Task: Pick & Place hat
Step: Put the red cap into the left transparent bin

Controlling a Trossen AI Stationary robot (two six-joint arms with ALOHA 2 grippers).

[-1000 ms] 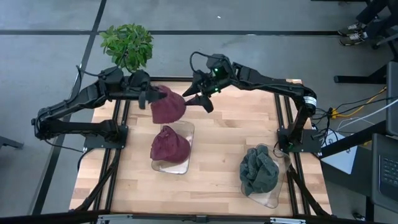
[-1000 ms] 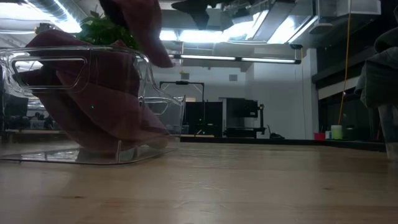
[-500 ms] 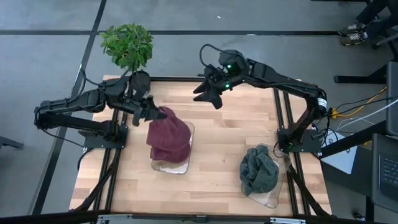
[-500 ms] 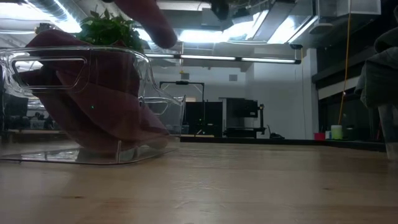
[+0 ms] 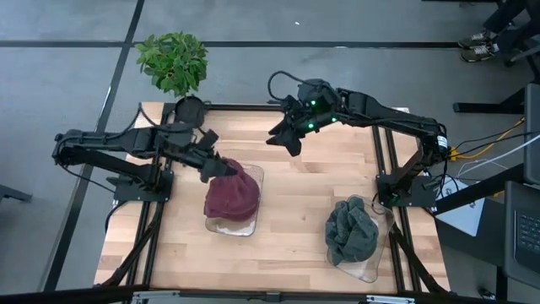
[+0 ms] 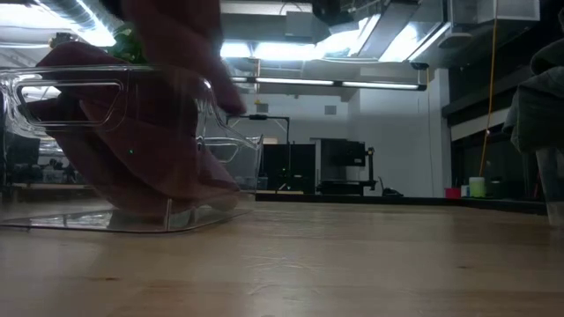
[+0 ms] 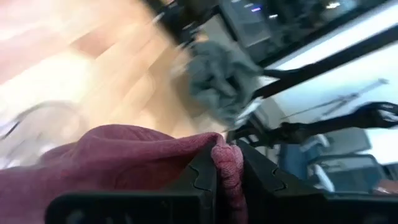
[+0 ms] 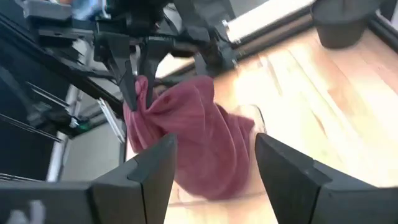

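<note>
A maroon hat [image 5: 234, 187] hangs from my left gripper [image 5: 213, 167], which is shut on it, above a clear tray [image 5: 253, 226] at mid table. In the low view, another maroon hat [image 6: 115, 158] lies in that tray [image 6: 53, 88], and the held hat [image 6: 181, 40] shows blurred above it. The two merge in the high view. My right gripper [image 5: 285, 142] stands open and holds nothing, over the far middle of the table. A grey-green hat [image 5: 350, 232] sits in a second clear tray [image 5: 371, 272] at the near right. My left gripper pinches a bunched fold of the maroon hat's knit [image 7: 227, 163] between its two fingers, at the hat's upper far-left end [image 8: 138, 102]. The fingers come from the table's left, slanting down. The hat hangs slack below them over the tray; whether its lower end rests there, I cannot tell.
A green potted plant [image 5: 173, 61] stands past the table's far left corner, with a dark pot [image 5: 190, 108] at the table's edge. Bare wood lies between the two trays and along the near edge. Black frame rails run down both sides.
My left gripper has swung toward the table's near edge and down, carrying the maroon hat from beyond the tray to over the hat lying in it. My right gripper has drawn back from the hat toward the right and rolled.
</note>
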